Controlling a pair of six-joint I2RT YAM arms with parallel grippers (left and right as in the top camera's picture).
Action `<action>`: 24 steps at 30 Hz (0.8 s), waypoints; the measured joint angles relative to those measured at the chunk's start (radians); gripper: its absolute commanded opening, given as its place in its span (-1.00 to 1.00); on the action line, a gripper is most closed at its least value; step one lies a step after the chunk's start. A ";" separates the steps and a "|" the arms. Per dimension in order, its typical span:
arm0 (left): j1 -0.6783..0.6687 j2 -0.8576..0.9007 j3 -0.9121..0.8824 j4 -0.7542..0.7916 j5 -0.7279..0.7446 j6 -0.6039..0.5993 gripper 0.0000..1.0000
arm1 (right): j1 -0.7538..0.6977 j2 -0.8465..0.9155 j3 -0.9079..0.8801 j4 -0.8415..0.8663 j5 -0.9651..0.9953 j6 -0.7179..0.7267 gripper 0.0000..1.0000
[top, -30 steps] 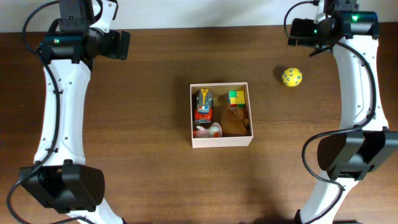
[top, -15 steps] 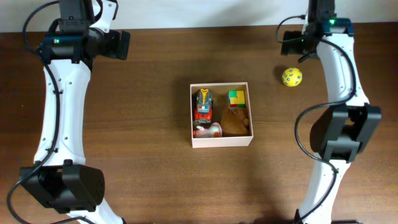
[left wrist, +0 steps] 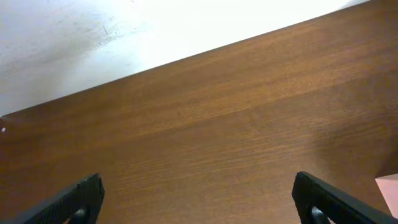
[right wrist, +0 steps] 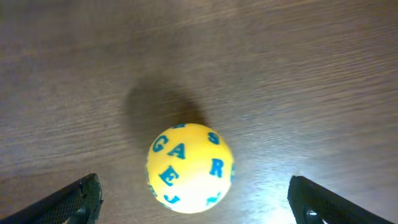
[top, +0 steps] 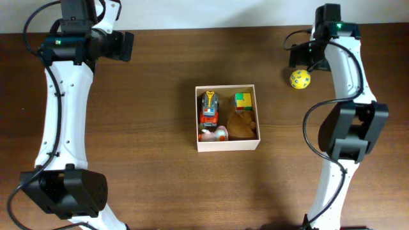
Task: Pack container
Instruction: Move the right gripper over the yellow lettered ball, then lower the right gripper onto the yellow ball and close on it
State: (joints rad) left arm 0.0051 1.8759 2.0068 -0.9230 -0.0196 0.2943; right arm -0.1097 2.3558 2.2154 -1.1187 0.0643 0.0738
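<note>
The container point(top: 227, 145) is a square white-walled cardboard box at the table's middle. It holds a red toy car point(top: 209, 107), a yellow-green block point(top: 243, 101), a brown plush point(top: 241, 125) and a pink-white toy point(top: 213, 134). A yellow ball with blue letters point(top: 300, 79) lies on the table at the far right. My right gripper point(top: 303, 64) is open just behind and above the ball; in the right wrist view the ball point(right wrist: 189, 168) sits between the spread fingertips point(right wrist: 193, 199). My left gripper point(top: 121, 45) is open over bare wood at the far left point(left wrist: 193, 196).
The brown wooden table point(top: 147, 160) ends at a white wall along the back edge point(left wrist: 93, 37). A pale corner of the container shows at the right edge of the left wrist view point(left wrist: 388, 186).
The right arm has swung left and down toward the yellow ball, its wrist now right over it. The left arm and the container's contents have not moved.
</note>
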 measured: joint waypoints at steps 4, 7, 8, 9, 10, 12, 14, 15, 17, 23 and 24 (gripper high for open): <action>0.000 0.000 0.000 0.000 0.000 0.000 0.99 | 0.000 0.036 0.000 0.000 -0.016 -0.004 0.97; 0.000 0.000 0.000 0.000 0.000 0.000 0.99 | 0.000 0.054 -0.002 0.001 -0.019 -0.007 0.98; 0.000 0.000 0.000 0.000 0.000 0.000 0.99 | 0.000 0.057 -0.005 0.001 -0.021 -0.006 0.98; 0.000 0.000 0.000 0.000 0.000 0.000 0.99 | 0.000 0.058 -0.008 0.000 -0.021 -0.006 0.98; 0.000 0.000 0.000 0.000 0.000 0.000 0.99 | 0.000 0.059 -0.009 0.001 -0.021 -0.008 0.98; 0.000 0.000 0.000 0.000 0.000 0.000 0.99 | 0.000 0.061 -0.013 0.007 -0.023 -0.008 0.98; 0.000 0.000 0.000 0.000 0.000 0.000 0.98 | 0.000 0.062 -0.020 0.013 -0.028 -0.008 0.98; 0.000 0.000 0.000 0.000 0.000 0.000 0.99 | 0.000 0.062 -0.025 0.013 -0.030 -0.008 0.98; 0.000 0.000 0.000 0.000 0.000 0.000 0.98 | 0.000 0.063 -0.038 0.020 -0.037 -0.010 0.98; 0.000 0.000 0.000 0.000 0.000 0.000 0.98 | -0.001 0.070 -0.090 0.043 -0.040 -0.014 0.98; 0.000 0.000 0.000 0.000 0.000 0.000 0.98 | -0.001 0.071 -0.094 0.044 -0.040 -0.014 0.98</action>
State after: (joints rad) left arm 0.0051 1.8759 2.0068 -0.9234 -0.0196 0.2943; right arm -0.1108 2.4268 2.1212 -1.0744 0.0238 0.0597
